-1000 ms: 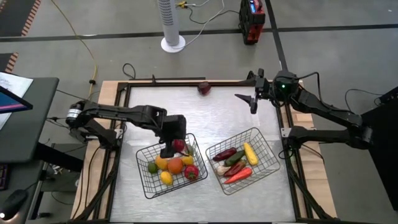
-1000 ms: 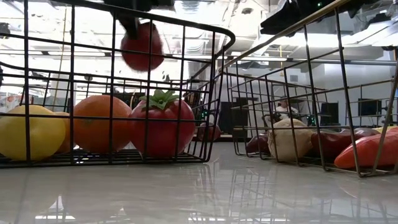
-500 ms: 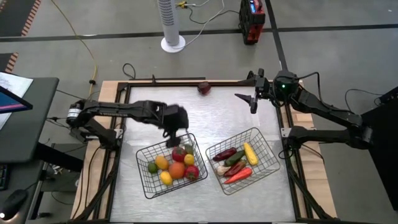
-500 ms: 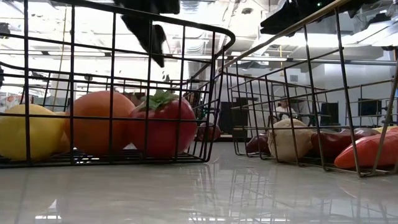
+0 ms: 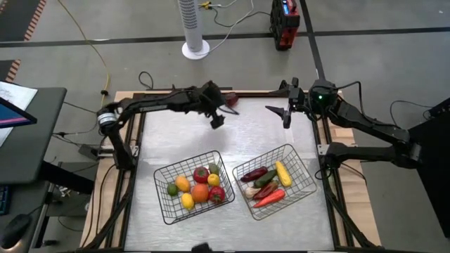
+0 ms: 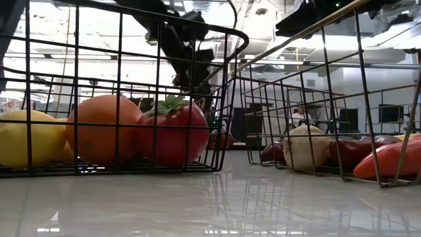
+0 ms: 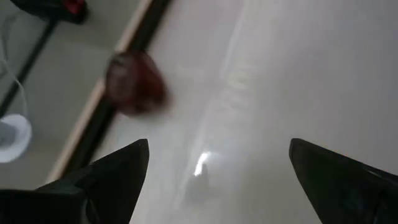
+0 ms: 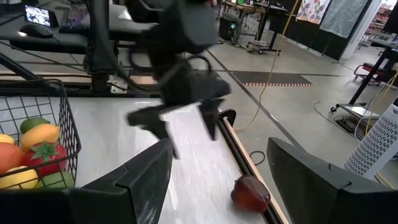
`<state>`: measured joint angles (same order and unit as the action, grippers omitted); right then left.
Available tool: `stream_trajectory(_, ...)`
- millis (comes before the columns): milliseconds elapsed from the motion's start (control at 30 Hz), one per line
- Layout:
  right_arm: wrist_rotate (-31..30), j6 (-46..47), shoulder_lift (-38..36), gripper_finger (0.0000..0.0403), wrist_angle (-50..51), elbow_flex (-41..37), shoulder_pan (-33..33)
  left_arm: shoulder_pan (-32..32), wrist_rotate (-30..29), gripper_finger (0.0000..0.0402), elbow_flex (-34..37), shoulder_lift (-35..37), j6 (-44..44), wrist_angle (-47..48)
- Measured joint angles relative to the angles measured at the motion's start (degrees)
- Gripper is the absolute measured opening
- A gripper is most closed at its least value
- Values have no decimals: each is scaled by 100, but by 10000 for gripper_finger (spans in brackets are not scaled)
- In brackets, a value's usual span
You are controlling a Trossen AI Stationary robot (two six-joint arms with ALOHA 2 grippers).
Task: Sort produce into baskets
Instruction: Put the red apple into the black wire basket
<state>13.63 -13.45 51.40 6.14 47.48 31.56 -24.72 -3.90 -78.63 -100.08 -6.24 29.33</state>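
Near the far edge of the surface (image 5: 239,133), my left end effector (image 5: 216,119) hangs just beside a dark red piece of produce (image 5: 230,99); fingers spread wide, nothing held. Left wrist view: the red piece (image 7: 134,83) lies ahead of the left-hand finger, against the dark frame rail (image 7: 127,62), not touched.

My right end effector (image 5: 285,113) waits over the far right part of the surface, fingers well apart, empty. Right wrist view: the left end effector (image 8: 186,121) shows above the surface, the red piece (image 8: 250,192) lying by the rail close to it.

Two wire baskets sit side by side toward the near edge, apart from each other.
- left basket (image 5: 163,177): round items – a red tomato-like one with green top (image 5: 201,175), an orange one (image 5: 199,192), several yellow ones (image 5: 182,184), a green one (image 5: 171,188), another red one (image 5: 216,195)
- right basket (image 5: 300,163): long items – a yellow one (image 5: 282,173), a green one (image 5: 266,178), a dark red-purple one (image 5: 253,174), a red-orange one (image 5: 269,198)

Low view: the orange one (image 6: 105,128) and the red one (image 6: 172,131) rest touching on the left basket's floor; left arm visible high behind the mesh
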Motion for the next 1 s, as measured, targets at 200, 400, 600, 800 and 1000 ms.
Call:
stream_trajectory(200,1,-55,2,292,79,0,-1,-492,-81,376,-505,-689,-349,-461)
stream_trajectory(400,0,-94,2,292,90,0,-1,-693,187,376,-1571,-1611,-395,-135)
stream_trajectory(600,2,-94,2,292,130,0,-14,-717,-114,376,-2543,-2365,-675,31)
stream_trajectory(800,0,-95,2,292,228,0,-45,-857,-103,376,-2937,-2903,-646,135)
stream_trajectory(1000,1,-94,2,292,291,-2,-45,-1026,71,376,-2903,-3050,-477,236)
